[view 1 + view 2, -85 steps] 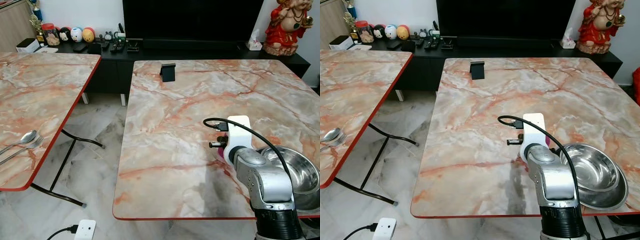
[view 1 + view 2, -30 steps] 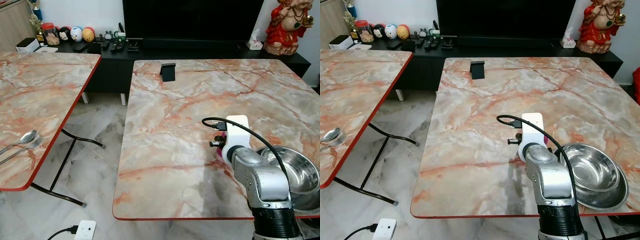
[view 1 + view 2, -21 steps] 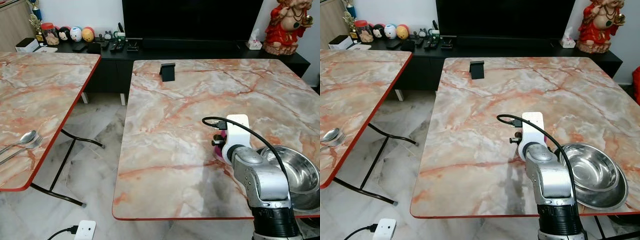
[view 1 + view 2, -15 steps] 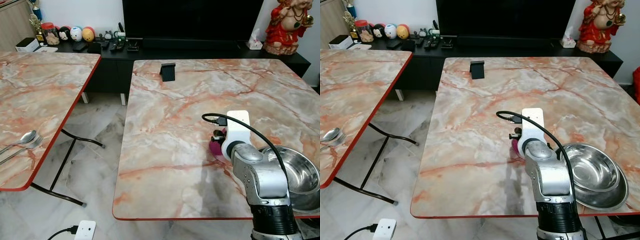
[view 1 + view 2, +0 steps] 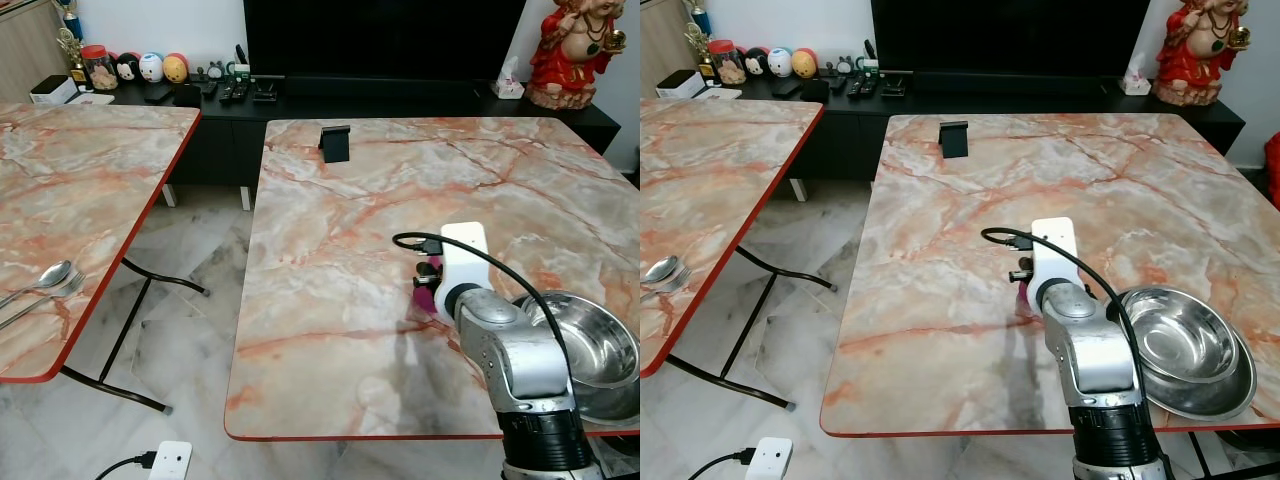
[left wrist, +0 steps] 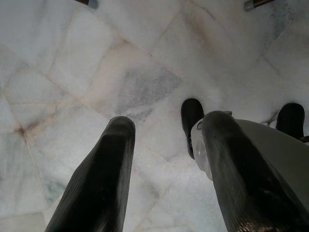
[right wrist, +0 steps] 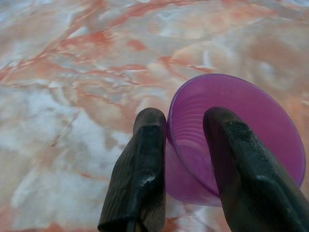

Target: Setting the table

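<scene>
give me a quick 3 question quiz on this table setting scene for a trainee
1. True or false: the right gripper has one finger inside the purple cup and one outside its wall.
2. What lies just to the robot's right of the cup on the marble table?
A. a steel bowl
B. a glass jug
C. a wooden tray
3. Fill in: the spoon and fork lie on the ____ table, across the gap to the robot's left.

Key: 1 true. 2 A, the steel bowl near the table's front edge. 3 other (second) table.
</scene>
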Controlling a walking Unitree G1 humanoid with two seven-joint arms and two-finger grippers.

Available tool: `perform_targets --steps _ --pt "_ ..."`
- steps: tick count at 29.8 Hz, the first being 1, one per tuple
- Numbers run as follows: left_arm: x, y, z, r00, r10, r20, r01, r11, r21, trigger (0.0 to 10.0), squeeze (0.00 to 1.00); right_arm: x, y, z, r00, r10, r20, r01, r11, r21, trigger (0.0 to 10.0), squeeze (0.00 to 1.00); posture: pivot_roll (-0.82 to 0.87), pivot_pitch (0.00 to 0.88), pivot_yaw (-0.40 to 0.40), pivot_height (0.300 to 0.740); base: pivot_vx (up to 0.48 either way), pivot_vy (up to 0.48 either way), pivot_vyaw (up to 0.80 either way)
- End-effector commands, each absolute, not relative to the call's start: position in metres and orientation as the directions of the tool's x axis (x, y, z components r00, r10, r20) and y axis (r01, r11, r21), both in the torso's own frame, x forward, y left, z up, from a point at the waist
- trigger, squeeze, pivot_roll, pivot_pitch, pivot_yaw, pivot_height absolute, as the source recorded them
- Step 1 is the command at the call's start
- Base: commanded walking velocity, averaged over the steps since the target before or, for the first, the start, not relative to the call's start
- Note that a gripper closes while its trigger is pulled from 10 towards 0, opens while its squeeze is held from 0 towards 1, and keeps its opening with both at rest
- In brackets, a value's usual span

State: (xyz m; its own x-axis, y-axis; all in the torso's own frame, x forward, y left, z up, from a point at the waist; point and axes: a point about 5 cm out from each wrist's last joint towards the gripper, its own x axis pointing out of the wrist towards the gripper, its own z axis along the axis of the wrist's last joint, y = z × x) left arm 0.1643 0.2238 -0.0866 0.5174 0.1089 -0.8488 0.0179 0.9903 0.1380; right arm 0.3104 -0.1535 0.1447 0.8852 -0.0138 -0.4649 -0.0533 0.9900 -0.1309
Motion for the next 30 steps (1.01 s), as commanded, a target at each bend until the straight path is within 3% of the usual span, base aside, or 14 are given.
perform_targets --steps 1,13,30 --pt "0.16 0.226 -0.088 0.501 0.11 -0.858 0.035 0.989 0.147 10.0 0.0 0.31 -0.155 0.141 0.878 -0.02 -0.479 -0.057 0.988 -0.144 10.0 0.0 0.01 0.0 -0.025 0.74 0.0 0.0 0.0" --pt "0.16 0.226 -0.088 0.497 0.107 -0.861 0.038 0.989 0.145 10.0 0.0 0.307 -0.166 0.134 0.862 -0.092 -0.498 -0.059 0.958 -0.28 10.0 0.0 0.01 0.0 -0.026 0.74 0.0 0.0 0.0" --pt "0.16 0.226 -0.088 0.497 0.107 -0.861 0.041 0.988 0.147 10.0 0.0 0.312 -0.164 0.143 0.898 -0.099 -0.428 -0.015 0.967 -0.254 10.0 0.0 0.01 0.0 -0.024 0.74 0.0 0.0 0.0"
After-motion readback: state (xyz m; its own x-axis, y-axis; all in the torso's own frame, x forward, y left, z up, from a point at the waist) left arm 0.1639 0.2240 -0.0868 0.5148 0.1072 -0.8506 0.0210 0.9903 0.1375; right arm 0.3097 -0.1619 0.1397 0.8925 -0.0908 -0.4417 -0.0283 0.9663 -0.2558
